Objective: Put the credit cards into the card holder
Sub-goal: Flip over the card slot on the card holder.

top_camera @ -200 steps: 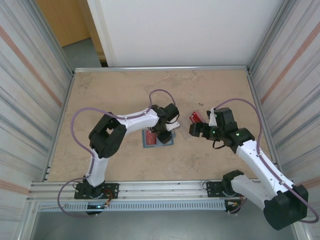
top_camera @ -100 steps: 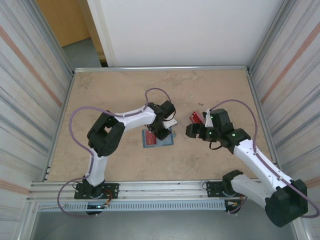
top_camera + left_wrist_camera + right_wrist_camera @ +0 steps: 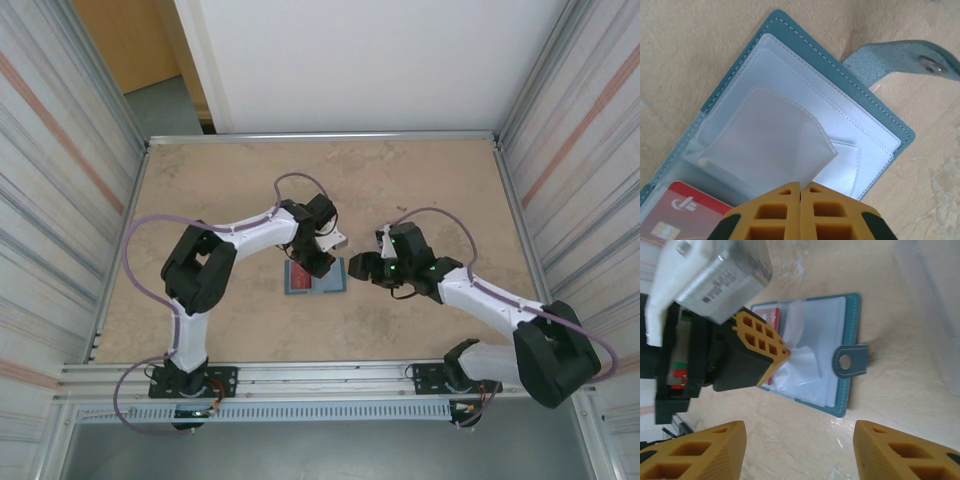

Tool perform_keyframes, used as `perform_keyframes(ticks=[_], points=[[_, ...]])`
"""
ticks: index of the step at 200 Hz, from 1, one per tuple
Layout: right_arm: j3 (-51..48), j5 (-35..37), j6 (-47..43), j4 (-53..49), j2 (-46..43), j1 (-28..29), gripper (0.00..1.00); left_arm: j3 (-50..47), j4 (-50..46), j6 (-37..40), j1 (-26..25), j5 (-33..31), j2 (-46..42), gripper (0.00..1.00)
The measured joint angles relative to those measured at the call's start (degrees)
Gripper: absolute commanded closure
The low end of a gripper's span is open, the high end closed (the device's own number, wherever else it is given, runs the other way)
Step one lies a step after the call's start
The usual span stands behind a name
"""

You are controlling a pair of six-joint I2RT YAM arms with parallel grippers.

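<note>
Matt stitched card holder [image 3: 790,95], glossy clear plastic pockets [image 3: 765,142], metal snap [image 3: 926,62], matt table [image 3: 700,45]

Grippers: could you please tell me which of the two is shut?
The left gripper: it is closed tight, pinching a clear pocket flap of the card holder, while the right gripper is wide open, holding nothing.

Colours: card holder [image 3: 790,125] teal-blue with pale stitching and frosted grey-white inner pockets; credit card [image 3: 685,205] red, white markings; table [image 3: 690,50] mottled beige; left gripper [image 3: 800,186] orange-yellow over black.
</note>
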Motion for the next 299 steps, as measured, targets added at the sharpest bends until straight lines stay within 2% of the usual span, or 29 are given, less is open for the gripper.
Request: perform_keyframes(ticks=[87, 132, 219, 299], points=[[-0.09, 0.33, 6.27, 13.97, 13.05, 4.55, 0.52, -1.22, 1.14, -1.27, 1.36, 3.91, -0.66, 0.98], [0.61, -0.04, 8.96, 19.43, 18.03, 4.5, 0.65, -2.45, 1.66, -1.68, 2.8, 5.18, -2.19, 0.98], [3.89, 0.02, 9.7, 21.31, 21.9, 3.02, 0.66, -3.45, 2.51, -2.51, 3.08, 5.9, -2.25, 0.97], [8.33, -0.07, 10.75, 22.6, 26.97, 2.78, 0.78, -3.48, 2.54, -2.56, 3.28, 6.12, -2.25, 0.97]])
